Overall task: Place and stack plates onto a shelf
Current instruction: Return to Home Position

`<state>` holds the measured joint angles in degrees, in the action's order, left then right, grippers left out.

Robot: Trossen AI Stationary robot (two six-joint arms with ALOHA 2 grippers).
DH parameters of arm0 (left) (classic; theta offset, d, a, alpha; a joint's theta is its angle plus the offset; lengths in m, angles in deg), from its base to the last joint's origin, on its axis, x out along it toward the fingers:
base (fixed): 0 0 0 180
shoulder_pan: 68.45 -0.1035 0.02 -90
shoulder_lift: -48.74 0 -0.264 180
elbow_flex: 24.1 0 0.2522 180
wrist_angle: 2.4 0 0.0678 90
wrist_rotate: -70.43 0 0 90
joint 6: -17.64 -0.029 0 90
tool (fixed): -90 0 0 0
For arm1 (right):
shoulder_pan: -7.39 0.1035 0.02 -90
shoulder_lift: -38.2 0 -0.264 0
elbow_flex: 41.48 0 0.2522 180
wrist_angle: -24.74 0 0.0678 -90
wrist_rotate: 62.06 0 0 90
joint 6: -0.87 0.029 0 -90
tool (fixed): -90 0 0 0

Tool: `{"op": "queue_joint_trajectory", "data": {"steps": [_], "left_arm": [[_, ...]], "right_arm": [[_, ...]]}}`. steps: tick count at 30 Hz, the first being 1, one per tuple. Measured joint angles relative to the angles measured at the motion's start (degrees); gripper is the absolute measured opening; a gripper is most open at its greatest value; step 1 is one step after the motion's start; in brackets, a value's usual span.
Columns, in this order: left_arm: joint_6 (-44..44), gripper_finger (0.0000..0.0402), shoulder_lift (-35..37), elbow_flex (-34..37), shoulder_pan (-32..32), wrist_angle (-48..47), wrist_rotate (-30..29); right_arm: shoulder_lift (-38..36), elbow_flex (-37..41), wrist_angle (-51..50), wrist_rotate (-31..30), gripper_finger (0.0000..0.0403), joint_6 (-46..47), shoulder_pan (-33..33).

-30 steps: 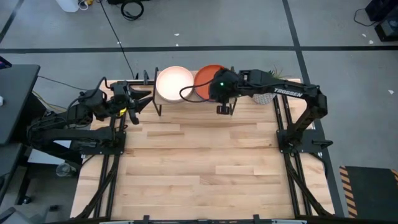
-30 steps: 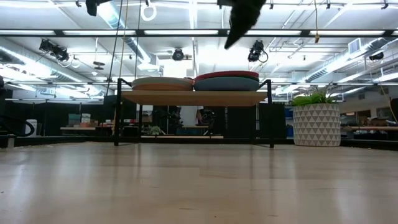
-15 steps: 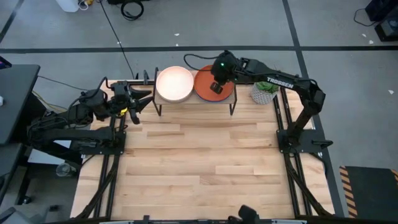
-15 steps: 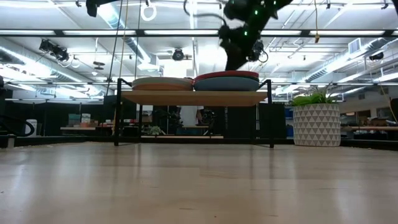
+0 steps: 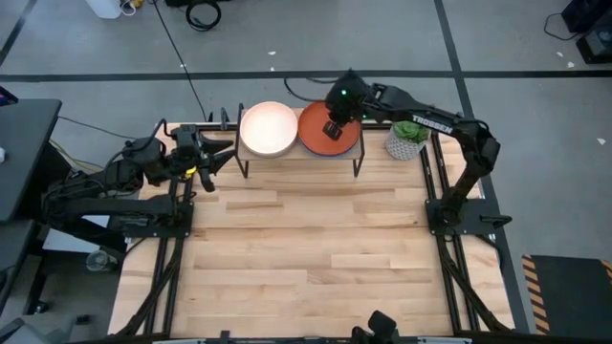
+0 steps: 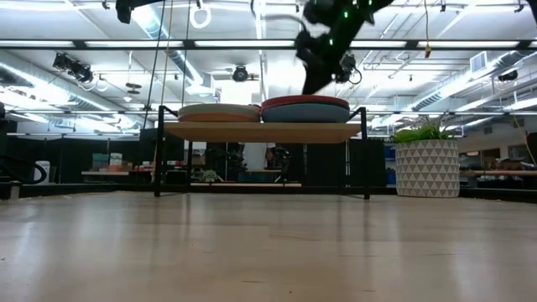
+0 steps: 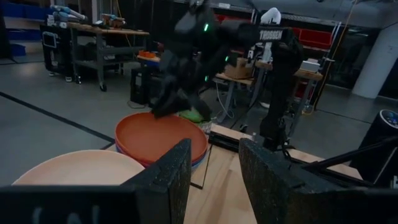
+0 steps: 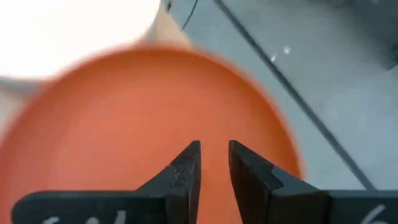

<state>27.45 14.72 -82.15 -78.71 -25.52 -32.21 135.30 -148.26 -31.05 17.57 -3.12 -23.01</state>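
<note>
1. Overhead, a low shelf (image 6: 264, 132) with a light wooden top and thin black metal legs stands at the far edge of the slatted wooden table (image 5: 306, 248), between the two arms.
2. Two stacks of plates sit side by side on the shelf top. The one toward the left arm is topped by a shallow round cream plate (image 5: 268, 129). The one toward the right arm is topped by a round matte orange plate (image 5: 311, 132).
3. From table height, the stacks fill the shelf top from end to end, and the orange plate's stack stands slightly taller.
4. The right gripper (image 8: 214, 144) hangs just above the middle of the orange plate. Its two dark fingers (image 8: 183, 177) point down at the plate with only a narrow gap between them, and they pinch nothing.
5. The left gripper (image 7: 216, 143) waits beside the shelf's end nearest the left arm, facing along the shelf toward the plates. Its fingers (image 7: 168, 180) are partly open and hold nothing.
6. A green plant in a white patterned pot (image 5: 406, 140) stands just beside the shelf's other end, under the right arm.
</note>
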Motion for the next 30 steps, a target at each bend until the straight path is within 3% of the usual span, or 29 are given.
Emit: {"op": "queue_joint_trajectory", "data": {"steps": [6, 13, 19, 23, 26, 30], "left_arm": [[0.3, 0.0142, 0.0, 0.0, 0.0, -1.8, 0.4], [0.1, 0.0142, 7.6, 2.9, 0.0, -2.4, 2.8], [5.1, 0.0142, 15.7, 12.2, 0.0, -0.5, 2.6], [6.5, 0.0142, 17.6, 17.8, 0.0, -0.2, 1.0], [7.8, 0.0142, 18.4, 22.5, 0.0, 2.8, -0.5], [12.1, 0.0142, 19.9, 28.5, 0.0, 10.3, 0.7]], "right_arm": [[0.0, -4.2, -0.3, 0.2, 0.0088, 1.9, 0.3], [-6.5, -3.8, 7.7, 11.9, 0.0064, 5.6, 0.7], [-12.8, 11.0, 24.7, 16.2, 0.0018, 11.1, 3.3], [-16.4, 25.9, 43.2, 16.4, 0.0008, 19.1, 6.7], [-18.4, 35.9, 53.8, 14.6, 0.0015, 25.7, 9.2], [-22.3, 46.1, 60.5, 10.9, 0.0013, 31.3, 12.4]]}}
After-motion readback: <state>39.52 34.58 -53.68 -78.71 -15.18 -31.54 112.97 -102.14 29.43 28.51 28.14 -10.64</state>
